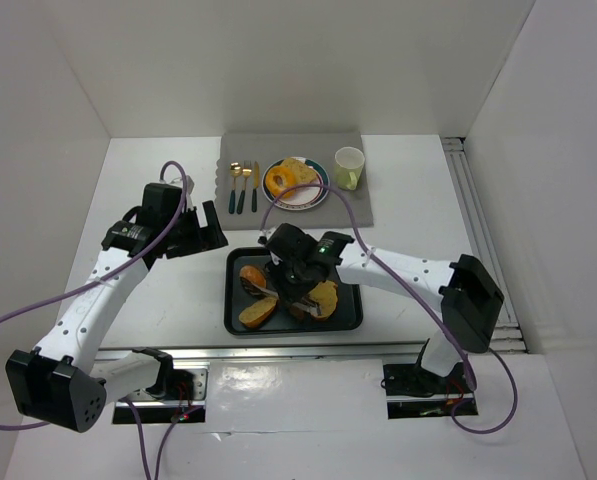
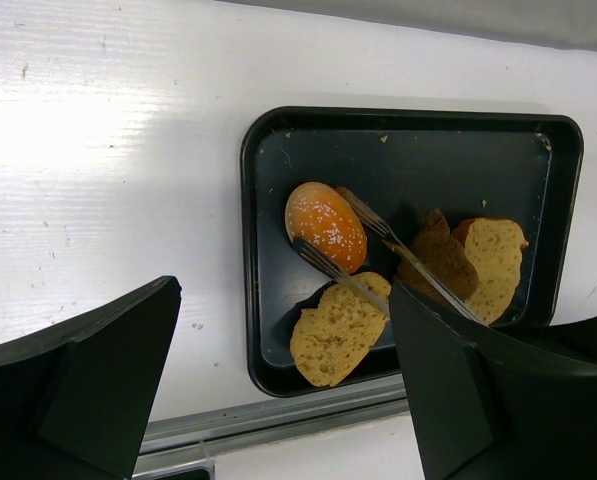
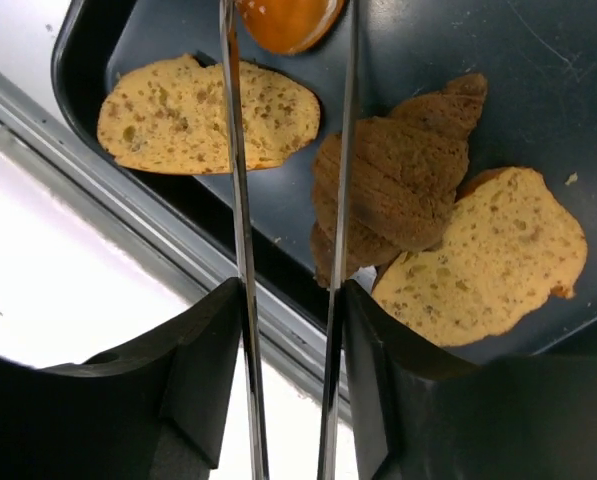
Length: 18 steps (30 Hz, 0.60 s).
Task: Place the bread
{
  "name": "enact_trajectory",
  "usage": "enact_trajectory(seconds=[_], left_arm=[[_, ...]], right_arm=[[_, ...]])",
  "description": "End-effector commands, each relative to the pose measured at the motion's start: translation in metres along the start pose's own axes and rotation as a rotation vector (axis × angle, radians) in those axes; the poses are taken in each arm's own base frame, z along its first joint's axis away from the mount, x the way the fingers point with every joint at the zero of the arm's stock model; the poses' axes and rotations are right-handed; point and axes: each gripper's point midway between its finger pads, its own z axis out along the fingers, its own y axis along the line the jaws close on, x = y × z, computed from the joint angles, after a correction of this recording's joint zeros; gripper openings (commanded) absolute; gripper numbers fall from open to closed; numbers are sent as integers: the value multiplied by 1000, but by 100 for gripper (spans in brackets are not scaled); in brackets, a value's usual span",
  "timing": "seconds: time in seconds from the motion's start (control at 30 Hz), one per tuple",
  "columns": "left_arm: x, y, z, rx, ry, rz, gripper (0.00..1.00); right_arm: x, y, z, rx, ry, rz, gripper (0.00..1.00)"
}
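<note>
**Four Breads Share a Black Tray**

A sesame-flecked orange bun (image 2: 325, 225) sits toward the left side of the black tray (image 2: 478, 150), with a grainy slice (image 2: 340, 330) just beside it. A dark croissant (image 2: 440, 255) overlaps a second slice (image 2: 495, 265) (both slices lie flat, crumb up). A pale piece (image 1: 293, 177) on the far plate (image 1: 296, 205) may be bread too.

The tray (image 2: 458, 165) is black, the bun (image 2: 325, 225) orange with white seeds. The bread slices (image 2: 338, 330) are tan with darker specks, the croissant (image 3: 398, 170) brown. The cup (image 1: 349, 167) is pale green, the mat (image 1: 378, 205) grey.
</note>
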Motion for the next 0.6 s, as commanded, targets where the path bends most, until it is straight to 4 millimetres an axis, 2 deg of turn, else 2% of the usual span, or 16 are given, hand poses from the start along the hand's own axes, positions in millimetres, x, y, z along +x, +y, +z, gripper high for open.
enact_trajectory(seconds=[0.0, 0.13, 0.2, 0.27, 0.3, 0.37, 0.43, 0.53, 0.57], left_arm=[[-14, -8, -5, 29, -39, 9, 99], [-16, -7, -7, 24, -52, 10, 99], [-18, -3, -7, 9, -60, 3, 99], [-22, -3, -9, 4, -72, 3, 99], [-22, -3, -9, 4, -72, 3, 99], [-23, 0, -9, -1, -75, -4, 99], [-22, 1, -6, -6, -66, -5, 99], [-20, 0, -4, -1, -54, -5, 99], [-20, 0, -4, -1, -54, -5, 99]], right_arm=[[-34, 8, -12, 12, -112, -23, 44], [-51, -1, -44, 74, -178, -17, 35], [-55, -8, -58, 118, -201, -13, 35], [-70, -21, -80, 171, -279, 24, 35], [-77, -39, -86, 217, -305, 71, 35], [-88, -60, -97, 251, -357, 133, 35], [-108, -95, -104, 308, -431, 231, 36], [-138, -143, -110, 367, -528, 367, 37], [-144, -155, -102, 384, -527, 386, 37]])
